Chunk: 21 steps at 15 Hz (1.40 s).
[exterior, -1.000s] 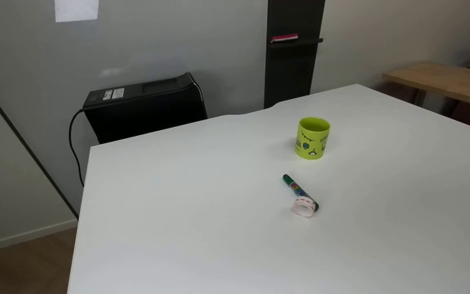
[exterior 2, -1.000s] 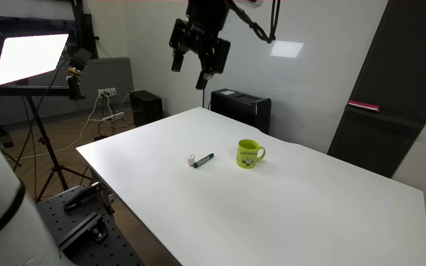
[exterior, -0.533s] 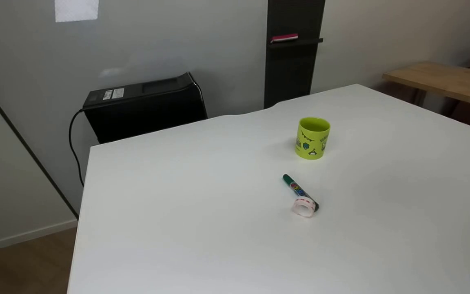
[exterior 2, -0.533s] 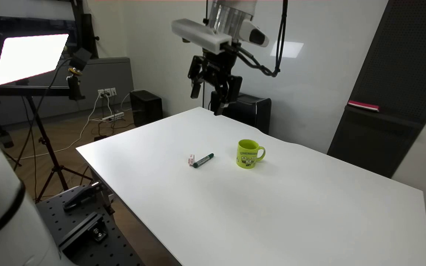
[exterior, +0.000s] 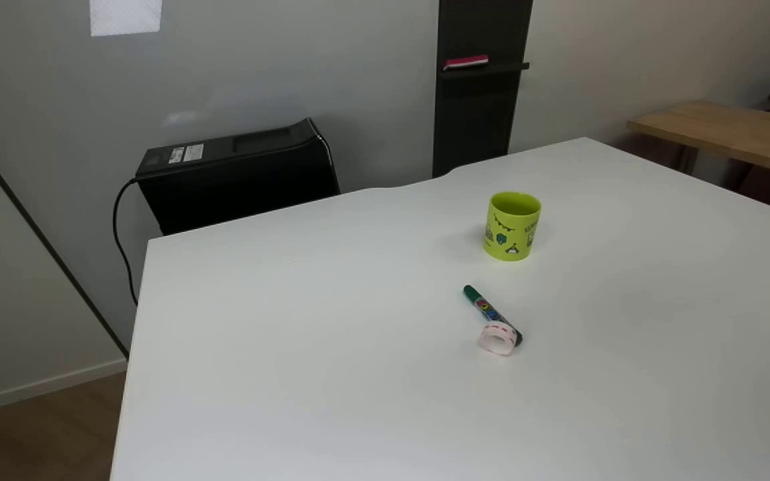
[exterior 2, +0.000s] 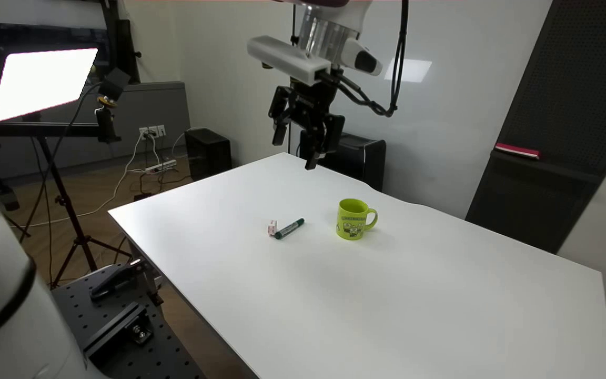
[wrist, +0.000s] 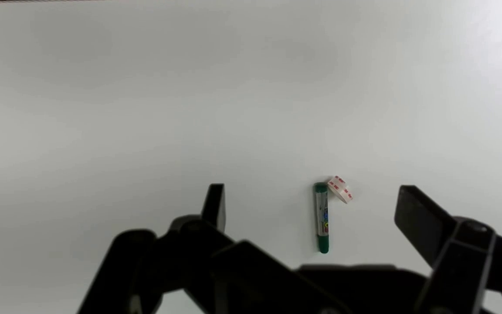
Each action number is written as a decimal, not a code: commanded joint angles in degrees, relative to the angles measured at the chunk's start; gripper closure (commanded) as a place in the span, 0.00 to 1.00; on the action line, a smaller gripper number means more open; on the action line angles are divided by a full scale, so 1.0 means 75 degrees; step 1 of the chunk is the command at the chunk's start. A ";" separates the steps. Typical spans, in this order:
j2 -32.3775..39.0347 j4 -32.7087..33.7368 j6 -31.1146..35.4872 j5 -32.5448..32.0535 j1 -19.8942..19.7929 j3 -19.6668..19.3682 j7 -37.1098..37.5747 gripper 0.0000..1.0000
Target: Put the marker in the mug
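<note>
The marker, green with a silver label, lies flat on the white table in both exterior views [exterior: 486, 308] [exterior 2: 290, 229]. It also shows in the wrist view [wrist: 322, 213]. The lime-green mug stands upright in both exterior views [exterior: 509, 230] [exterior 2: 351, 223]. It is out of the wrist view. My gripper [exterior 2: 294, 151] is open and empty, pointing down high above the table. In the wrist view my gripper [wrist: 311, 188] has its fingers wide apart, with the marker far below and seen between them. Only a dark piece of the arm or gripper shows at the top right edge in an exterior view.
A small whitish-pink tape roll [exterior: 497, 339] lies against or right beside one end of the marker; it also shows in the wrist view [wrist: 340, 189]. The white table [exterior 2: 387, 305] carries these things. A black box-like appliance [exterior: 238, 174] stands behind the table's edge.
My gripper has come down and a little to the right in an exterior view, mostly in the first half second. The marker, mug and tape roll have not moved.
</note>
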 commanded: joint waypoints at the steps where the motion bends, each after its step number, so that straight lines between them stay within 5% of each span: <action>1: 0.0001 0.0009 -0.0012 -0.0002 -0.0005 0.0003 -0.0001 0.00; 10: 0.1471 0.0316 0.1669 0.0393 0.0178 0.0202 0.0002 0.00; 21: 0.4440 0.2782 0.2141 0.0302 0.0267 0.0652 0.0261 0.00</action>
